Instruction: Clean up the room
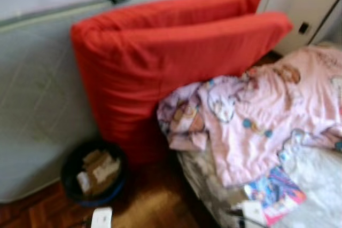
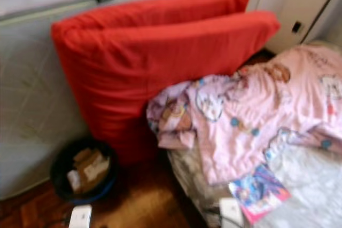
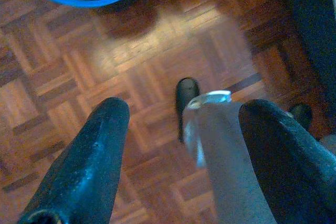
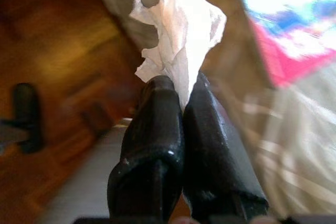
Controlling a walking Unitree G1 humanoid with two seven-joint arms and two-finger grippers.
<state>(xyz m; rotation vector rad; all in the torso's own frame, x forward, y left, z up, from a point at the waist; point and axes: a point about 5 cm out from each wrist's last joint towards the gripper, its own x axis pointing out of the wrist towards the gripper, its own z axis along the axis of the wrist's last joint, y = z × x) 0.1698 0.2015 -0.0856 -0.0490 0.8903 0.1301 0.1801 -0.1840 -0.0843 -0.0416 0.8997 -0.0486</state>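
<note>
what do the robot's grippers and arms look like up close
Each gripper has two long, glossy black fingers with rounded tips: the left gripper has thick, tapering ones, the right gripper smooth ones with bright highlights. A silver-grey arm segment runs below the left fingers. A thin dark cable can be made out at the white top of the right gripper.

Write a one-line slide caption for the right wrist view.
Right tool shut on a crumpled white tissue, held above the wooden floor beside the bed's edge.
</note>
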